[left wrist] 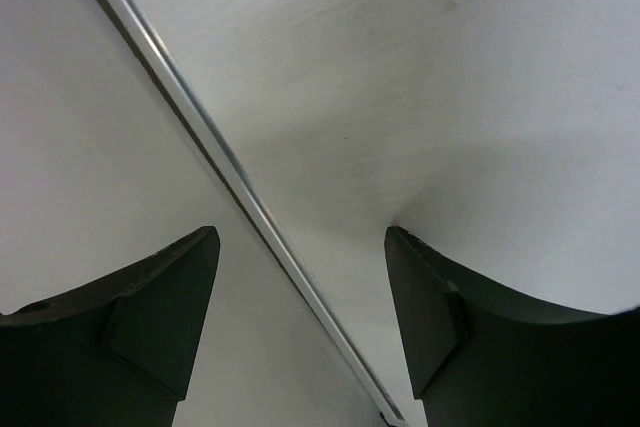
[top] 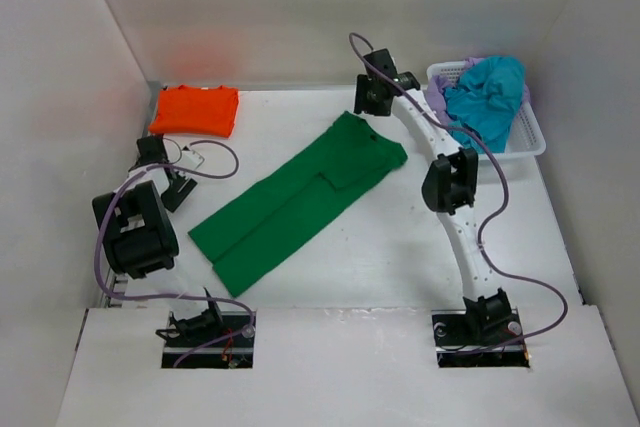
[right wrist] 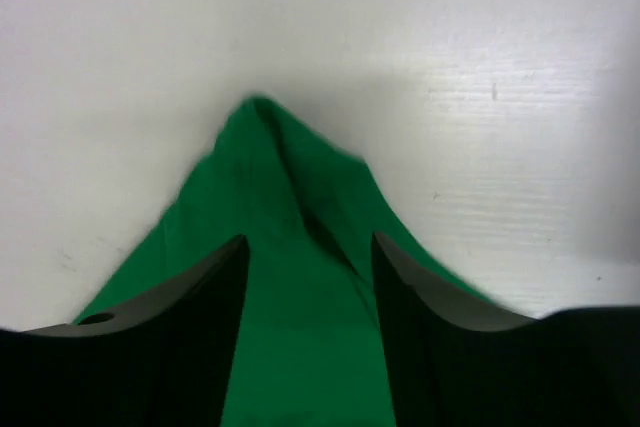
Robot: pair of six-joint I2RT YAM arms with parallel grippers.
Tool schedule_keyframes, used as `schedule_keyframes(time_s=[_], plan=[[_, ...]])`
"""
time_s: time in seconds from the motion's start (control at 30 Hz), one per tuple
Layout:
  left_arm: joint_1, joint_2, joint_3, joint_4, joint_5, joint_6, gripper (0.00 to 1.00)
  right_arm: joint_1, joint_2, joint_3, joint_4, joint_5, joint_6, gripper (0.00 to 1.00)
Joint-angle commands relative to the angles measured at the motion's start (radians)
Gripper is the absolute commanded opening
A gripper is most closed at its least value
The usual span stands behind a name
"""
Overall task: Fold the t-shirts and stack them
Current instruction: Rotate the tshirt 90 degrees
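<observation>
Lying diagonally, green t-shirt [top: 290,212] looks lengthwise-folded, sleeve apparently tucked inward.

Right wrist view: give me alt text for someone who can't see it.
A dark green t-shirt lies on a white table, one pointed corner at mid-frame. The right gripper is open over the cloth, dark in the foreground.

The left arm [top: 135,232] sat folded back, its left gripper [left wrist: 300,237] spread wide; the right arm [top: 455,217] stretched forward, its right gripper [right wrist: 310,242] parted.
</observation>
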Motion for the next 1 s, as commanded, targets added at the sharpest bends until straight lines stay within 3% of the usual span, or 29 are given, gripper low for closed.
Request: schedule_keyframes(time_s=[0.0, 0.17, 0.33, 0.5, 0.77, 0.8, 0.87, 0.97], plan=[[-0.05, -0.04, 0.034, -0.097, 0.018, -0.09, 0.67, -0.005, -0.057, 0.093, -0.037, 0.074, -0.033, 0.59], [-0.122, -0.038, 0.025, -0.135, 0.028, -0.139, 0.66, -0.046, -0.423, -0.526, 0.193, 0.142, -0.012, 0.61], [-0.171, -0.031, -0.003, -0.135, 0.024, -0.167, 0.66, -0.095, -0.536, -0.803, 0.207, 0.067, 0.059, 0.61], [-0.205, -0.032, -0.021, -0.14, 0.023, -0.191, 0.66, -0.094, -0.468, -0.805, 0.187, -0.01, 0.089, 0.64], [-0.199, -0.069, -0.067, -0.141, 0.028, -0.205, 0.66, -0.098, -0.318, -0.656, 0.1, -0.117, 0.118, 0.61], [-0.196, -0.073, -0.073, -0.14, 0.028, -0.207, 0.66, -0.101, -0.298, -0.633, 0.08, -0.131, 0.117, 0.59], [-0.191, -0.08, -0.084, -0.138, 0.026, -0.208, 0.66, -0.104, -0.266, -0.598, 0.052, -0.148, 0.115, 0.44], [-0.191, -0.084, -0.09, -0.141, 0.023, -0.214, 0.66, -0.104, -0.232, -0.55, 0.038, -0.157, 0.114, 0.08]])
